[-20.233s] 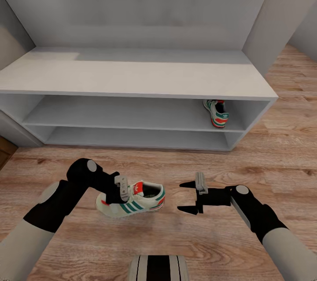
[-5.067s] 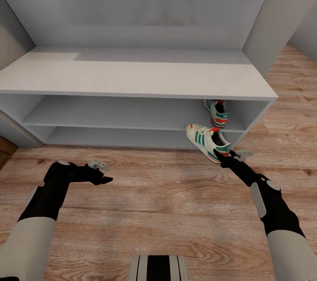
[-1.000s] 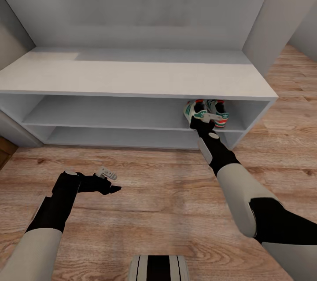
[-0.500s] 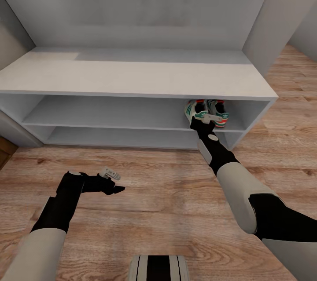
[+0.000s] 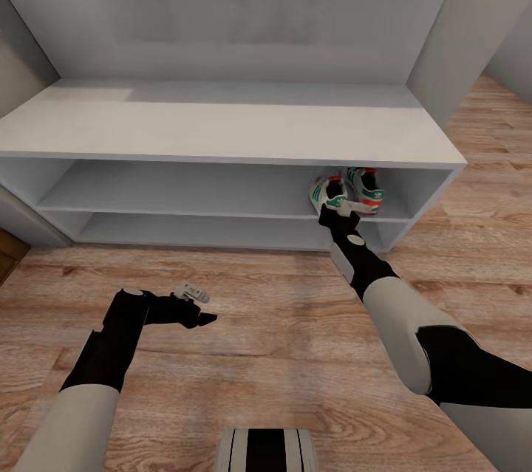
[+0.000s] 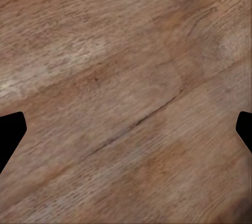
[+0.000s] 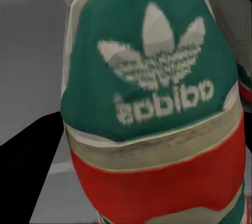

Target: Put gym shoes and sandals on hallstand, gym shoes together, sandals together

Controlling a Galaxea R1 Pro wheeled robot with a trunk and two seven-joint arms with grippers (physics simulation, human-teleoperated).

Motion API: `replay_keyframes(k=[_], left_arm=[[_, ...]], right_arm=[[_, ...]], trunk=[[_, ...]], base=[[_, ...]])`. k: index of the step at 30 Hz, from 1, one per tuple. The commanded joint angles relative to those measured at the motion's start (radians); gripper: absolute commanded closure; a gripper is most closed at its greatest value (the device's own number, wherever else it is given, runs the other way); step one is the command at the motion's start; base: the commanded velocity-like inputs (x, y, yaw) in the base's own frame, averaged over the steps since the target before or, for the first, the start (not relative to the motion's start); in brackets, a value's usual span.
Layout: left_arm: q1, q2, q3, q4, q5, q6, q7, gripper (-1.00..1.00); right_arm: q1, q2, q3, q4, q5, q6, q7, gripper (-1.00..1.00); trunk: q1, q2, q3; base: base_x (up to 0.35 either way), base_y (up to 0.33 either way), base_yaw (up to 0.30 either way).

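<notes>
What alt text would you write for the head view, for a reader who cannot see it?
The right gripper reaches into the upper open shelf of the grey-white hallstand, at one gym shoe set beside the other gym shoe. The left gripper hovers over the wood-plank corridor floor.

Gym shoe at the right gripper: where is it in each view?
Head view: gym shoe on the upper open shelf of the hallstand, right end, at the right gripper.
Right wrist view: its green heel patch close up, red band below.
Left wrist view: not in it; corridor floor.
Shared landmark: the second gym shoe beside it.
</notes>
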Motion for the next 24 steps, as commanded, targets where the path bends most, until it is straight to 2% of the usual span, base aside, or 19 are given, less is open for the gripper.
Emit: replay_keyframes(k=[1, 16, 24], left_arm=[[0.0, -0.001, 0.0, 0.0, 0.0, 0.0, 0.0, -1.0], [0.0, -0.007, -0.001, 0.0, 0.0, 0.002, 0.0, -1.0], [0.002, -0.016, -0.001, -0.001, -0.001, -0.001, 0.0, -1.0]], right_arm=[[0.0, 0.0, 0.0, 0.005, 0.001, -0.005, 0.0, 1.0], [0.0, 0.001, 0.001, 0.025, 0.001, -0.023, 0.005, 1.0], [-0.001, 0.001, 0.001, 0.025, 0.001, -0.023, 0.006, 1.0]], trunk=[[0.0, 0.0, 0.0], [0.0, 0.0, 0.0], [0.0, 0.0, 0.0]], base=[[0.0, 0.0, 0.0], [0.003, 0.0, 0.0], [0.159, 0.0, 0.0]])
